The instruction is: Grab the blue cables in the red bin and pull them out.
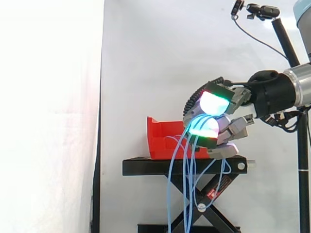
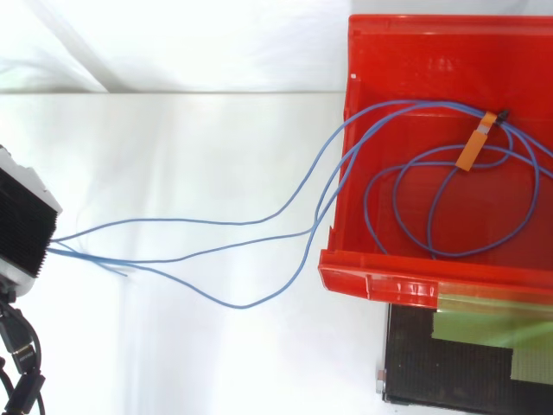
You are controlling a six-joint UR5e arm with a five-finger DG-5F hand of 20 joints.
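Clenching the blue cables (image 2: 199, 221) outside the red bin (image 2: 415, 281), the hand (image 1: 232, 127) may catch the orange tag (image 2: 473, 149) on the bin's lip and drag the bin

**Shiny red plastic, smooth blue cables, dull black metal**

The bin (image 2: 406, 281) is hard red plastic, smooth and shiny along its rim. The cables (image 2: 207, 221) have a smooth blue plastic skin with a soft shine. A small orange tag (image 2: 473, 149) on them looks flat and dull, like tape. The stand (image 1: 146, 167) looks like black metal, painted and matt. Its top looks rough, with strips of dull green tape (image 2: 484, 327). The hand (image 1: 235, 127) has smooth, hard grey parts, and its pads (image 1: 214, 102) look smooth and milky. The curtain (image 1: 48, 121) is white cloth, soft and matt.
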